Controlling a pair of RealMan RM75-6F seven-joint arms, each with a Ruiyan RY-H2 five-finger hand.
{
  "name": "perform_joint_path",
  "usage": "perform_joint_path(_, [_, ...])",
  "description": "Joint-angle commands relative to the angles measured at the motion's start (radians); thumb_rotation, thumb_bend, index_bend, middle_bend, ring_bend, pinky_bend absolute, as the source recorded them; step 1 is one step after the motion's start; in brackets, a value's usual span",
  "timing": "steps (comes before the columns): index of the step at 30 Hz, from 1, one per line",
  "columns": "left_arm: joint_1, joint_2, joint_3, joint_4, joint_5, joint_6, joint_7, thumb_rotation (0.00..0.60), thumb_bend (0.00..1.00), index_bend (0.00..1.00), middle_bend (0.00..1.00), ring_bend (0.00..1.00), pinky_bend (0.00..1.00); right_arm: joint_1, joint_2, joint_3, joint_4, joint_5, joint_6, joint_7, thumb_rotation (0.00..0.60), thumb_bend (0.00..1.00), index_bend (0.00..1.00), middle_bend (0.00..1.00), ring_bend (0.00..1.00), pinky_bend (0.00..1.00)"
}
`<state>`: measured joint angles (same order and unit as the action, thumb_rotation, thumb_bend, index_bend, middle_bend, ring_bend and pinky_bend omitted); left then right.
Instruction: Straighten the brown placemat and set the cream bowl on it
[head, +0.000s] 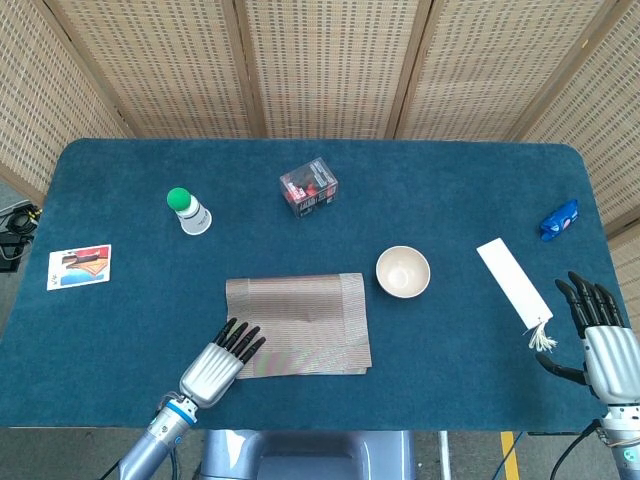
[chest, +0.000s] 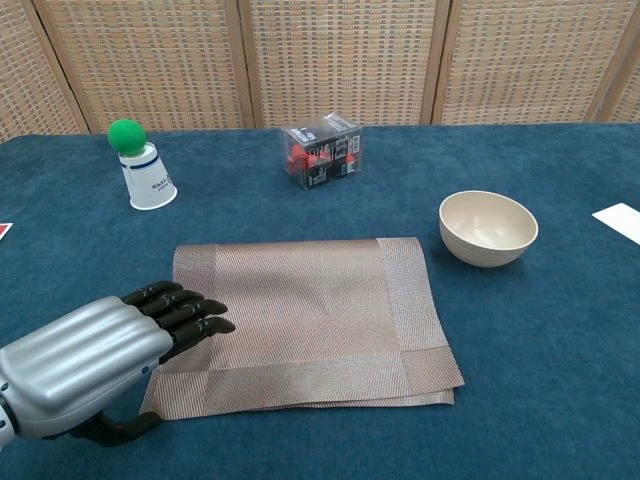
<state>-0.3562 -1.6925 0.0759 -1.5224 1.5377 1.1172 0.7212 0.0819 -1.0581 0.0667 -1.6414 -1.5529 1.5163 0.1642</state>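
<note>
Chest view | left robot hand (chest: 110, 350) flat, apparently pressing brown placemat (chest: 300, 315)

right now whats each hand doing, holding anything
Left hand: open, fingers extended, resting on the brown placemat at its left edge.
Right hand: open, holding nothing, above the table's right side.

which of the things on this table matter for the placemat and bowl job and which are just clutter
For the job:
woven brown placemat, left hand resting on its near left edge
round cream bowl, empty, on the cloth beside the mat

Lying about:
white cup with a green ball
clear box with red contents
picture card
white bookmark strip with tassel
blue object
</note>
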Motion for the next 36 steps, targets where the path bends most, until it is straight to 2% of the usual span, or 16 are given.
perform_joint_path(1, [0.0,-0.002,0.0,0.005,-0.004,0.001,-0.003,0.6,0.34,0.23,0.0,0.0,0.0,0.0,0.0,0.0,0.0,0.001,-0.001,0.001,0.6,0.09,0.06,0.0,0.0,0.0])
perform_joint_path(6, [0.0,-0.009,-0.002,0.024,-0.005,0.008,-0.018,0.6,0.34,0.47,0.0,0.0,0.0,0.001,0.0,0.0,0.0,0.001,-0.002,0.0,0.6,0.09,0.06,0.0,0.0,0.0])
perform_joint_path(9, [0.0,-0.016,-0.003,0.037,-0.01,0.009,-0.024,0.6,0.38,0.53,0.0,0.0,0.0,0.001,-0.001,-0.001,0.0,0.001,-0.004,-0.003,0.6,0.09,0.06,0.0,0.0,0.0])
perform_joint_path(25, [-0.001,-0.031,0.002,0.059,-0.013,0.017,-0.043,0.6,0.51,0.55,0.0,0.0,0.0,0.002,0.001,-0.002,-0.004,0.004,-0.01,-0.004,0.6,0.09,0.06,0.0,0.0,0.0])
perform_joint_path(36, [-0.005,-0.012,-0.007,0.038,-0.015,0.03,-0.057,0.6,0.53,0.55,0.0,0.0,0.0,0.001,0.003,-0.002,-0.006,0.005,-0.011,-0.004,0.6,0.09,0.06,0.0,0.0,0.0])
